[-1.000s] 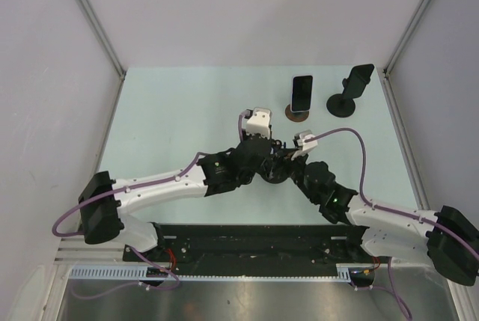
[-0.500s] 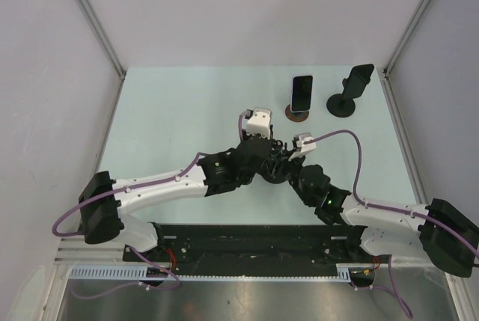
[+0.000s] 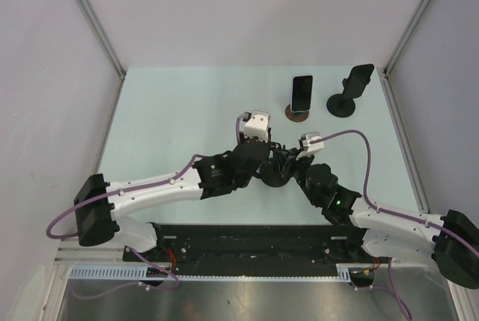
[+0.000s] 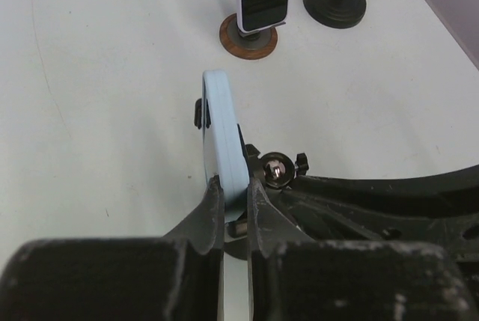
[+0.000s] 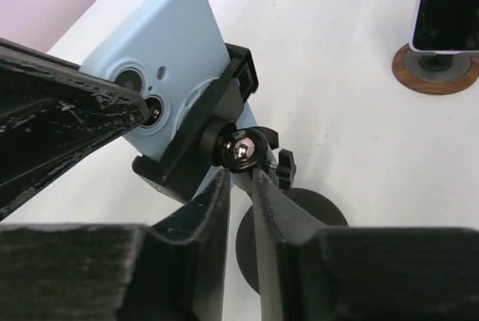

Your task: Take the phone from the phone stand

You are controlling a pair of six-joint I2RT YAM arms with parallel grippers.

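A light blue phone (image 4: 221,130) stands on edge in the clamp of a black phone stand (image 5: 196,149), in the middle of the table. My left gripper (image 4: 233,190) is shut on the phone's lower end, one finger on each face. In the right wrist view the phone's (image 5: 161,52) back and camera lenses face me. My right gripper (image 5: 239,177) is shut on the stand's neck, just under its ball joint (image 5: 241,149). The stand's round base (image 5: 299,224) rests on the table below. From above, both wrists (image 3: 273,158) cover the phone.
A second phone (image 3: 301,93) stands upright on a round wooden-based stand (image 3: 298,115) at the back right. A black stand (image 3: 348,95) holding a dark phone is to its right, near the right wall. Pale walls enclose the table on three sides.
My right gripper has shut on the stand's neck, and the right arm has shifted slightly. The left gripper has kept its hold on the phone.
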